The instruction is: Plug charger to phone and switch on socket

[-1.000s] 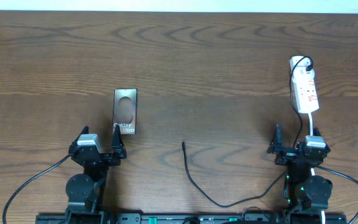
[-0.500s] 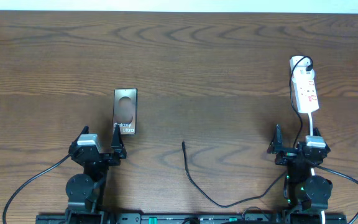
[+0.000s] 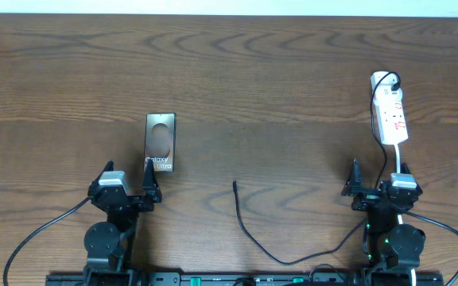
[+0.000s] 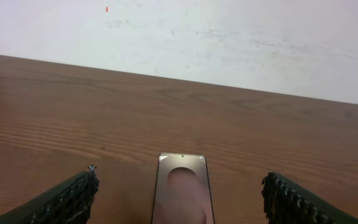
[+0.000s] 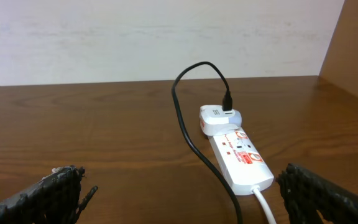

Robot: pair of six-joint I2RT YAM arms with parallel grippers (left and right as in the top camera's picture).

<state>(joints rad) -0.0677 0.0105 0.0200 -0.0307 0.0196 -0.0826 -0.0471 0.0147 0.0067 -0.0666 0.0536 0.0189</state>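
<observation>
Nothing has moved since the earlier frames: both my arms sit where they were at the near edge of the table (image 3: 277, 79), and every object lies as it did.

My left gripper (image 3: 128, 189) has its jaws spread wide and holds nothing. The phone (image 3: 161, 143) lies flat just beyond it, on the left half of the table. Its long side runs near to far, and its dark oval and white lettering face up. From the left wrist, its near end is cut off by the bottom of the view, between my two fingers.

My right gripper (image 3: 378, 187) is also spread wide and empty. The socket (image 3: 390, 115) lies past it at the far right, lengthwise near to far. A white adapter (image 5: 219, 118) sits at its far end with a black lead plugged in, and a white cord (image 5: 265, 205) leaves its near end.

The charger (image 3: 249, 234) curves across the near middle of the table. Its plug tip (image 3: 234, 185) lies free on the wood between my two arms, well apart from the phone.
</observation>
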